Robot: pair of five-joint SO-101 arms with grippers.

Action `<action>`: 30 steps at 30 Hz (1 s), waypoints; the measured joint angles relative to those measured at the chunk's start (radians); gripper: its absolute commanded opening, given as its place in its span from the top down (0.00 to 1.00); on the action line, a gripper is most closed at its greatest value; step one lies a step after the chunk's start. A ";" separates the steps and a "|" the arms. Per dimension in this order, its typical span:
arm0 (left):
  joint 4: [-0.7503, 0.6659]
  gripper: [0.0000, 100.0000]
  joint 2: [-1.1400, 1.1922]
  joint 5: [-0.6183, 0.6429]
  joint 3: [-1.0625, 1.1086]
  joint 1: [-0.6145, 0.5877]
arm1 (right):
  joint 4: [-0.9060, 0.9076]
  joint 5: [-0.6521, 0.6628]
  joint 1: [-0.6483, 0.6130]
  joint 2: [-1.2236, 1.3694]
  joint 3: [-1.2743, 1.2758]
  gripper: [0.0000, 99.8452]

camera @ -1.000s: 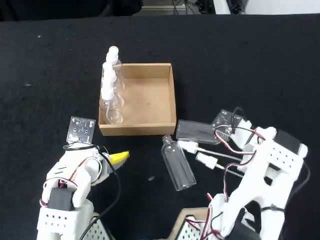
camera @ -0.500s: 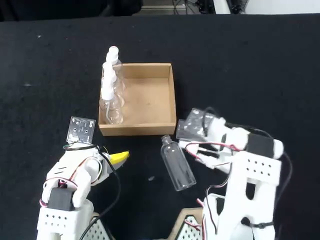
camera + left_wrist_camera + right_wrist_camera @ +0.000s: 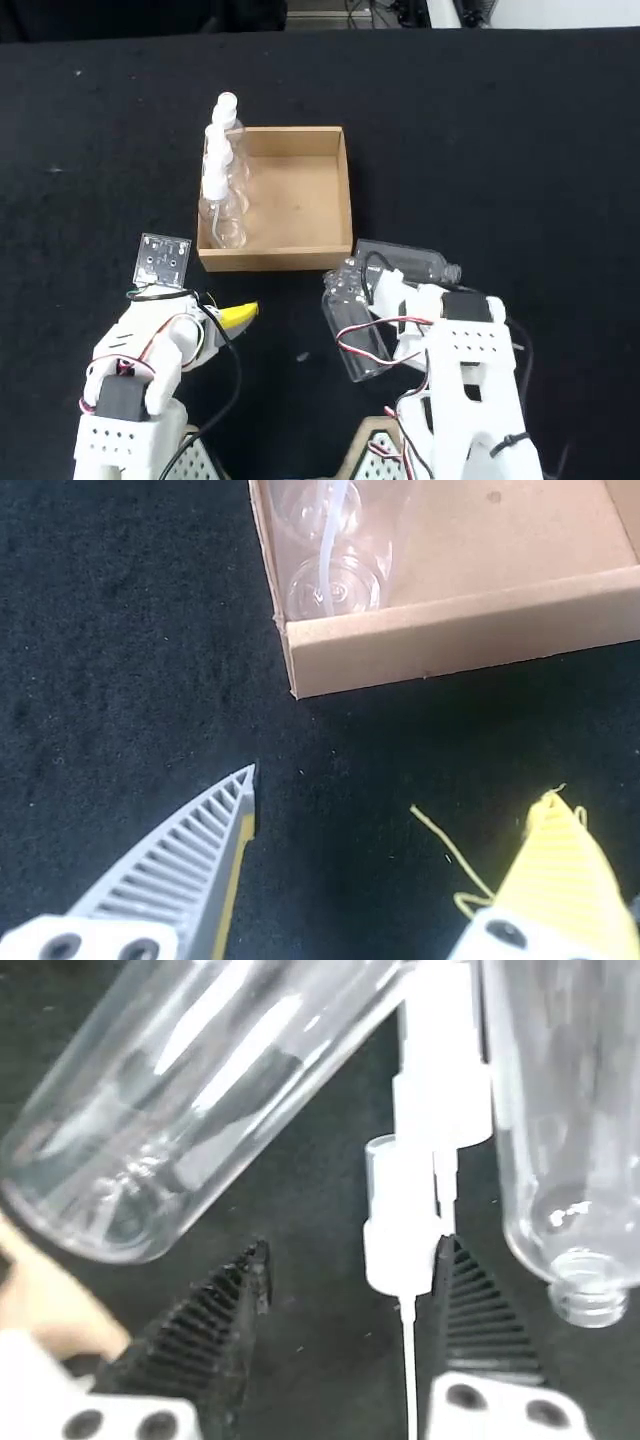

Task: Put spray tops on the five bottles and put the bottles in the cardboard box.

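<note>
Right arm: moved leftward over the last second, from the desk's (image 3: 520,150) right side to a spot over the two loose spray tops, which its body now covers in the high view. Left arm: unchanged.

Item 1. Cardboard box (image 3: 300,258), open-topped, near the middle of the black desk. Three capped bottles (image 3: 222,195) stand inside it in a row along its left wall as the high view shows it, each with a white spray top fitted.

Item 2. Bare bottle (image 3: 352,345), clear, no top, lying on the desk just in front of the box's right corner, neck toward the box.

Item 3. Second bare bottle (image 3: 412,262), clear, lying just beside the box's right corner, with the right arm between the two.

Item 4. Two spray tops (image 3: 440,1100), white, lying side by side on the desk between the bare bottles.

Item 5. Right end effector (image 3: 350,1250): jaws spread wide, gripping nothing, low over the desk. The nearer spray top sits between the fingers, against one of them.

Item 6. Left end effector (image 3: 398,785): jaws spread wide, empty, above the desk just short of the box's near wall.
</note>
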 measured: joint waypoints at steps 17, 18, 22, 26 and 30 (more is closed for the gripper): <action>0.000 0.64 0.000 0.000 0.000 0.000 | 0.221 0.000 0.000 -0.009 -0.218 0.77; 0.000 0.64 0.000 0.000 0.000 0.000 | 0.203 0.002 0.000 -0.009 -0.212 0.77; 0.000 0.64 0.000 0.000 0.000 0.000 | 0.097 0.052 -0.005 -0.009 -0.127 0.77; 0.000 0.64 0.000 -0.003 0.000 0.000 | 0.000 0.066 -0.005 -0.009 -0.060 0.76; 0.000 0.64 0.000 -0.003 0.000 0.000 | -0.018 0.066 -0.005 -0.009 -0.058 0.76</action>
